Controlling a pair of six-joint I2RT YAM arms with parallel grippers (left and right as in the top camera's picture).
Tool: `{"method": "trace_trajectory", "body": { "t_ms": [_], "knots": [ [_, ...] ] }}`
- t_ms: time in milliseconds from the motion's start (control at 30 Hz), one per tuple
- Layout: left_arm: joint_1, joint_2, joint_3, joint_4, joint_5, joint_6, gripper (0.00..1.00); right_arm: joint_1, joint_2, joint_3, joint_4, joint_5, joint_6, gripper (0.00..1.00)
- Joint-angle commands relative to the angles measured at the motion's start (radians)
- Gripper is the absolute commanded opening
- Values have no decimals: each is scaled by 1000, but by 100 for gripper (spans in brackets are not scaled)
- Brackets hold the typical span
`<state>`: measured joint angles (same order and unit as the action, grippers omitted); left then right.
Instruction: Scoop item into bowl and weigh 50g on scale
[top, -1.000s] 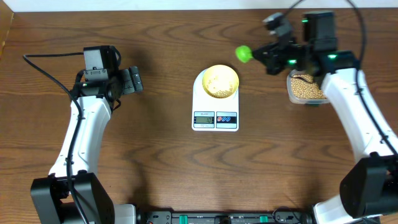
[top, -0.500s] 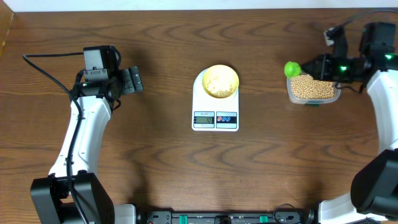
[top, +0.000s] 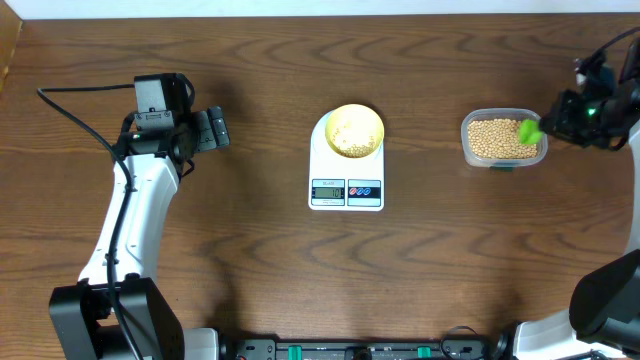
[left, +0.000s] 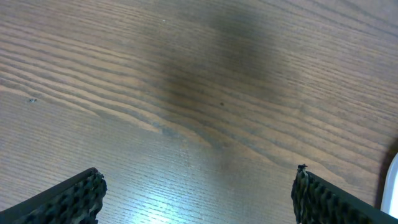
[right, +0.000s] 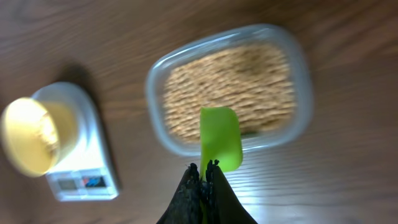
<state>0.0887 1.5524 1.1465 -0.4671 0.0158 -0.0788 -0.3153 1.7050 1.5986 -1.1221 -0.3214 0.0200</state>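
Beans (top: 492, 140), too many to count, fill 1 clear tub (top: 503, 112) on the right. Some more lie in the 1 yellow bowl (top: 376, 120). The bowl stands on the 1 white scale (top: 346, 170) in the middle. The right gripper (right: 204, 169) is squeezed tight on 1 green scoop (right: 220, 144), which hangs over the tub's beans, just past the fingers. The left gripper (left: 198, 186) is spread wide with nothing in it, far from the beans.
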Motion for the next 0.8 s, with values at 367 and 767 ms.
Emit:
{"method": "trace_trajectory", "body": {
  "t_ms": [367,767],
  "knots": [
    [0,14,1,-2,-17,-9,98,-4,132,24,33,185,-18,1],
    [0,14,1,-2,-17,-9,98,-4,278,24,118,57,-81,1]
  ]
}}
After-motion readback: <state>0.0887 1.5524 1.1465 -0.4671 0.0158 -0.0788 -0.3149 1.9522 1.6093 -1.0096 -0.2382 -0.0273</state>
